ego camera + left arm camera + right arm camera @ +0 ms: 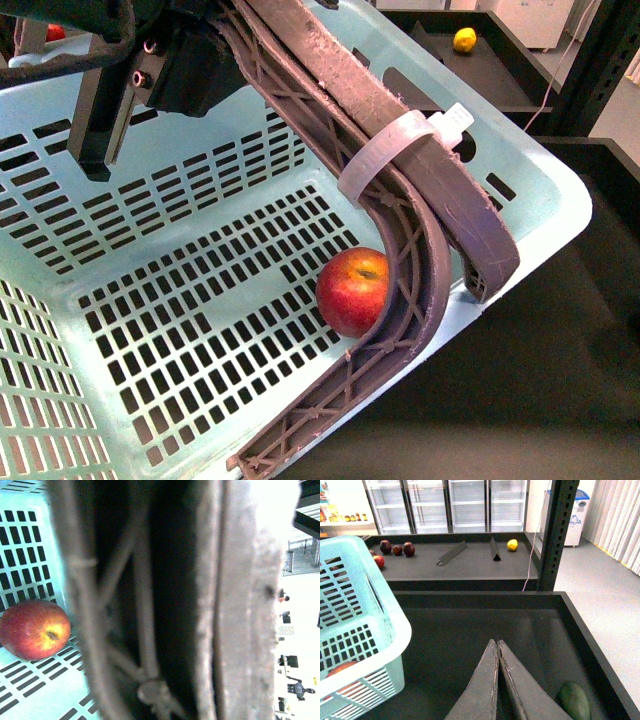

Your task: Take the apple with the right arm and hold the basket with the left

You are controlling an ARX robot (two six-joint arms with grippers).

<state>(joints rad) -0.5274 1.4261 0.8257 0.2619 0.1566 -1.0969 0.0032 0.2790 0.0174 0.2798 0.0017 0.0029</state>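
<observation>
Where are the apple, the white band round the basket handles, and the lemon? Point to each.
apple (352, 292), front view, on its red cheek.
white band (382, 158), front view, on the loop over the handles.
lemon (512, 545), right wrist view, middle of its skin.

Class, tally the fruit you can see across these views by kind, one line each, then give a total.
Apple, in the basket: 1
Lemon: 1
Green fruit: 1
Small dark red fruits on the shelf: 4 in view
Total: 7
</observation>
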